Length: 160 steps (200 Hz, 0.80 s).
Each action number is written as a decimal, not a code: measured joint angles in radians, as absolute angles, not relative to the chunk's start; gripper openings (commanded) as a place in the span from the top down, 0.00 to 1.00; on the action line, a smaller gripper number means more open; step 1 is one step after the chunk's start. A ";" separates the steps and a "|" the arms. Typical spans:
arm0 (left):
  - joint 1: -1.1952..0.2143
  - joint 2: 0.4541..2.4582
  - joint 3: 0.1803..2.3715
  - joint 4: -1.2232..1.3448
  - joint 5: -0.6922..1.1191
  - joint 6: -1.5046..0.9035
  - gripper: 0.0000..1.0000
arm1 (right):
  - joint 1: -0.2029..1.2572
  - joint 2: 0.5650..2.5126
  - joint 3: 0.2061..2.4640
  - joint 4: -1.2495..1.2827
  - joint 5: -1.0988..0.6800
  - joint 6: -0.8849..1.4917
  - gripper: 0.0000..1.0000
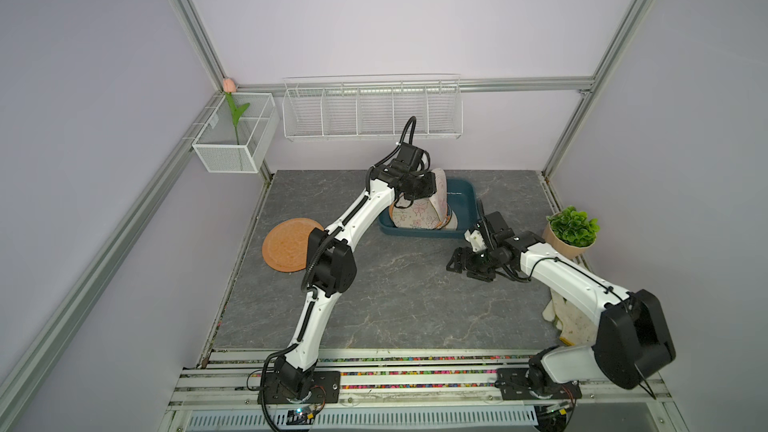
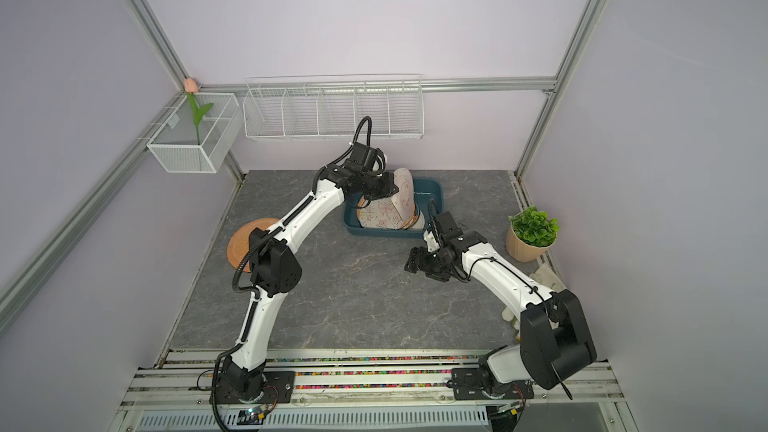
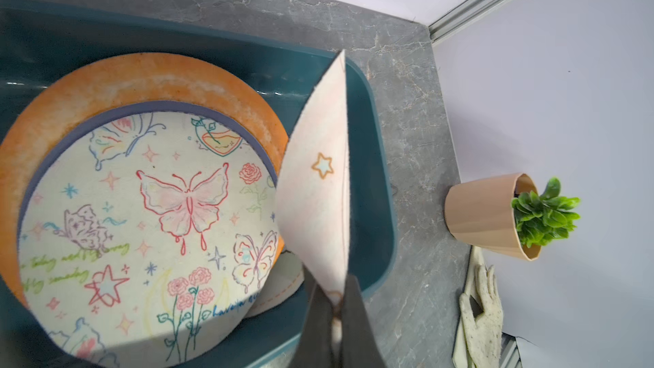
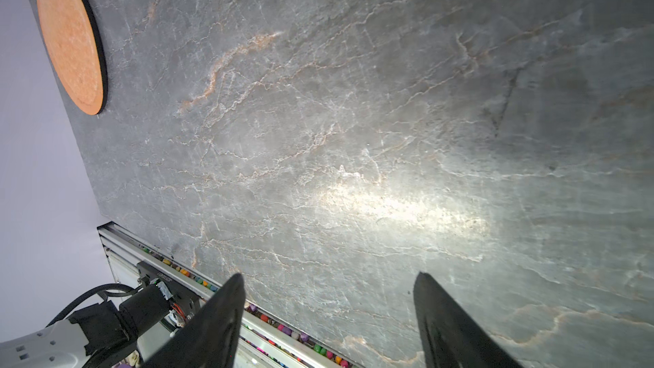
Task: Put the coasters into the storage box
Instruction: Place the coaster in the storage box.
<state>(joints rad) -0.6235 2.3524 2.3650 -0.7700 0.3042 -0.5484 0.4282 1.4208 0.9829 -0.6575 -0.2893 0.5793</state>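
L claw (image 3: pixel 334 299) clenched on pale coaster (image 3: pixel 318 178), edge-up over storage box (image 3: pixel 384 171). I'd tip it flat onto butterfly coaster (image 3: pixel 159 224) beneath, then let go low. R claw (image 4: pixel 329 276) released, empty over desk (image 4: pixel 354 100); loose orange coaster (image 1: pixel 291 245) well apart.

Teal storage box (image 1: pixel 419 234) holds butterfly coaster (image 3: pixel 159 214); pale coaster (image 3: pixel 318 189) upright above; orange coaster (image 1: pixel 286 245) outside.

Orange coaster (image 1: pixel 284 245) partly behind left arm (image 1: pixel 353 218); perhaps glove (image 1: pixel 557 313) half-hidden.

Teal storage box (image 3: pixel 375 157), mottled orange coaster (image 3: pixel 141 76), cream coaster (image 3: pixel 148 214) with red butterflies, pink roses, stars; pale coaster (image 3: pixel 318 200) bears one orange-outlined star; grey veined counter (image 4: pixel 354 136).
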 measured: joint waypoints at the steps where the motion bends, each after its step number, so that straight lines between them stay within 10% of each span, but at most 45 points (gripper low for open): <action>1: -0.621 2.355 2.365 -0.770 0.305 -0.548 1.00 | 0.427 1.421 0.982 -0.658 -0.290 0.579 0.23; 23: -0.583 2.383 2.357 -0.776 0.300 -0.546 0.99 | 0.413 1.421 0.982 -0.662 -0.297 0.574 0.23; 39: -0.555 2.387 2.348 -0.797 0.277 -0.533 0.64 | 0.408 1.422 0.982 -0.664 -0.303 0.570 0.23; 71: -0.514 2.388 2.347 -0.858 0.179 -0.491 0.32 | 0.407 1.435 0.987 -0.667 -0.314 0.566 0.22; 160: -0.519 2.160 1.968 -0.810 0.027 -0.466 0.23 | 0.407 1.467 1.018 -0.668 -0.333 0.560 0.22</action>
<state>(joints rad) -0.5190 2.1605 1.9682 -0.8097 0.0273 -0.4664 0.4072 1.4666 1.0176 -0.6678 -0.3328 0.5598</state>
